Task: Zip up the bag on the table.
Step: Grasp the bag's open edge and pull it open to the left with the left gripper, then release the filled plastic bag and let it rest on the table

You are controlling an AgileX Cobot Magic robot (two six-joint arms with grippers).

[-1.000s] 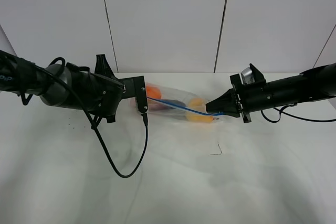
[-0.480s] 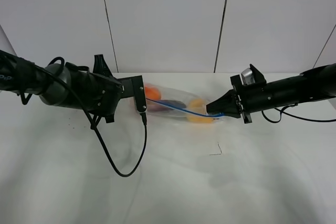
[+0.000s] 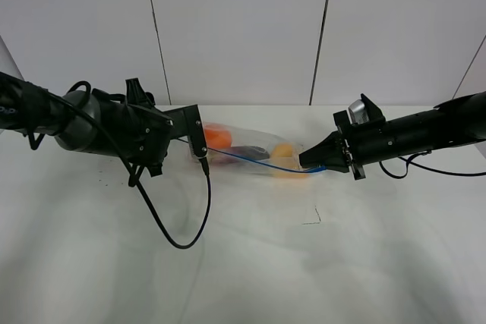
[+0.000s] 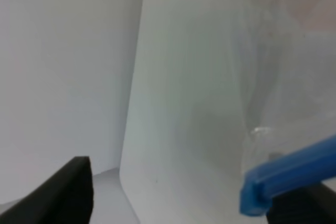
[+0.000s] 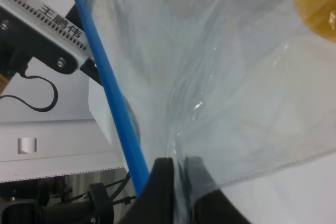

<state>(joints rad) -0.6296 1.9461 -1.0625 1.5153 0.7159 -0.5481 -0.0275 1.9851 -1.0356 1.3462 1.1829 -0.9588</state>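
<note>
The clear bag (image 3: 254,149) lies on the white table (image 3: 243,271) between my two grippers. An orange (image 3: 219,138), a dark eggplant (image 3: 247,151) and a yellow pear (image 3: 285,158) show through it. Its blue zipper strip (image 3: 250,159) runs from one gripper to the other. My right gripper (image 3: 305,160) is shut on the bag's right end; the right wrist view shows its fingers (image 5: 163,182) pinching the film beside the strip (image 5: 113,103). My left gripper (image 3: 202,146) is at the bag's left end. In the left wrist view its fingers (image 4: 71,192) stand wide apart, with the strip's end (image 4: 283,179) close by one of them.
A black cable (image 3: 182,225) hangs from the left arm and loops over the table in front of the bag. A small dark mark (image 3: 311,218) is on the table below the right gripper. White wall panels (image 3: 243,36) close off the back edge.
My left gripper has moved a little to the left and turned. The strip's left end has followed it and the strip sags lower. The right arm has not moved.
</note>
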